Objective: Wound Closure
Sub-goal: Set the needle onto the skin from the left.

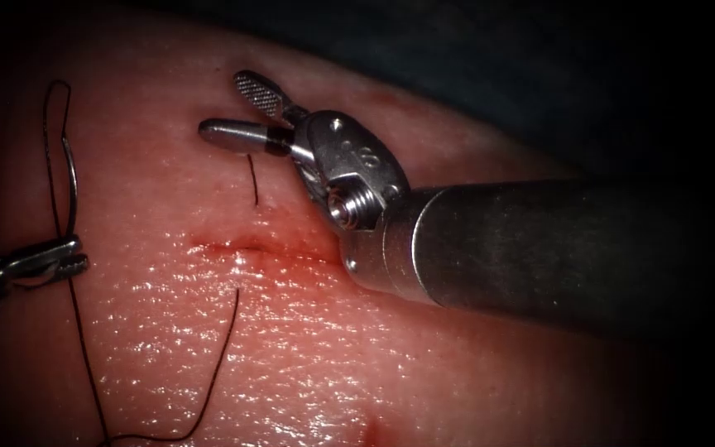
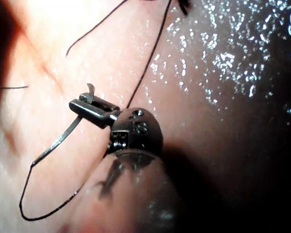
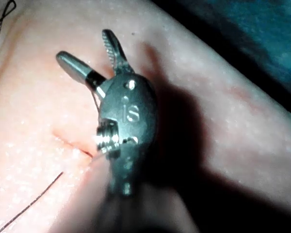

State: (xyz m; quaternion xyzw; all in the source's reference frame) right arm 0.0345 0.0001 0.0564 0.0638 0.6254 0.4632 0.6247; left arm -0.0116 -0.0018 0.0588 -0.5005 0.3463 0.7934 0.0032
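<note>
At the far left of the endoscope view the left arm's tool (image 1: 64, 255) has its jaws pressed together on the curved needle (image 1: 71, 186), gripping it at the lower end of the arc that shows. From the jaws the needle rises in a thin bright curve, free of the tissue (image 1: 424, 364), well to the left of the cut. The left wrist view shows the same grip from close by: the left tool (image 2: 89, 108) clamps the needle (image 2: 63, 138) crosswise, and the steel curves away from the jaws over the pale surface without entering it. The black thread (image 1: 58, 157) runs on from the needle's upper end, loops up and over, then drops past the left tool and sweeps along the bottom edge before climbing to end just below the cut. In the left wrist view the thread (image 2: 145, 68) trails across the glistening tissue.

In the middle lies the cut (image 1: 250, 247), a short, roughly level line with red fluid (image 1: 291, 252) spread around it. A short cut end of thread (image 1: 253, 180) stands out of the tissue just above it.

To the right, the right arm's tool (image 1: 237, 112) hovers above the cut with its jaws spread, holding nothing. The right wrist view confirms the right tool (image 3: 87, 53) is parted and empty, with the cut (image 3: 72, 141) beside its wrist.
</note>
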